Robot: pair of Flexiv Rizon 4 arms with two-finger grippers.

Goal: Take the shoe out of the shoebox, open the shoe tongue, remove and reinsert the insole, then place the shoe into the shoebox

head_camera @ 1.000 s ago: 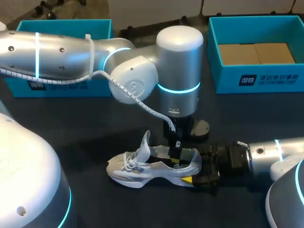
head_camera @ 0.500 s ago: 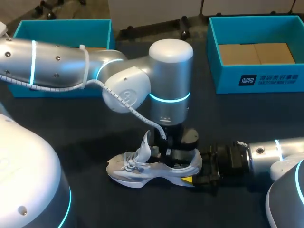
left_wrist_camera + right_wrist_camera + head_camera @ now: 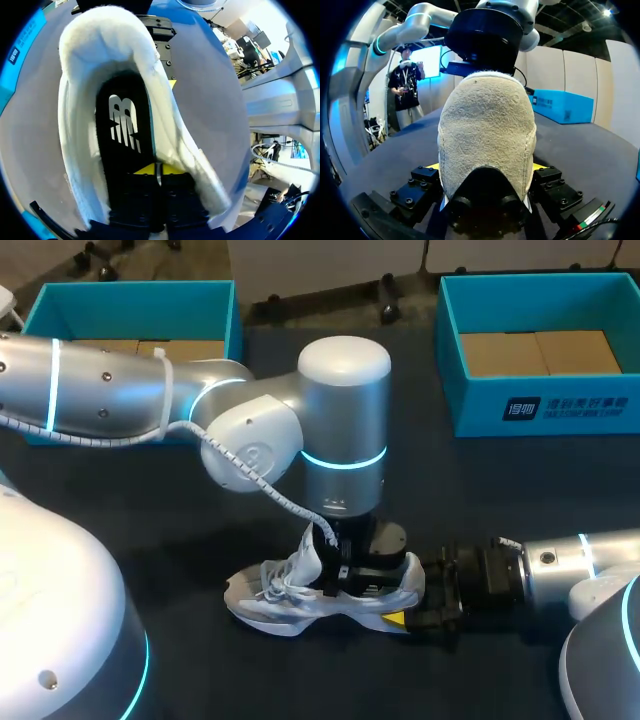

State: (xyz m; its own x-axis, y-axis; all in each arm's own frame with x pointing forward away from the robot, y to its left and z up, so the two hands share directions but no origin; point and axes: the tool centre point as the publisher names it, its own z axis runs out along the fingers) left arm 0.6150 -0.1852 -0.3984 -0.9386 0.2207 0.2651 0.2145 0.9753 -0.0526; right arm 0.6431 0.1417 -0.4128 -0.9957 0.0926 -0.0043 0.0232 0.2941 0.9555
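While the right gripper (image 3: 486, 169) is clamping the heel of the shoe (image 3: 268, 602) on the desk (image 3: 150, 540), the left gripper (image 3: 157, 170) is sitting closed inside the shoe, above the insole (image 3: 122, 125); I think a weak pinch is risking a slip off it.

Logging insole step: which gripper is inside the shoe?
The left gripper, down inside the pale grey sneaker over its black insole; the right gripper clamps the heel from outside.
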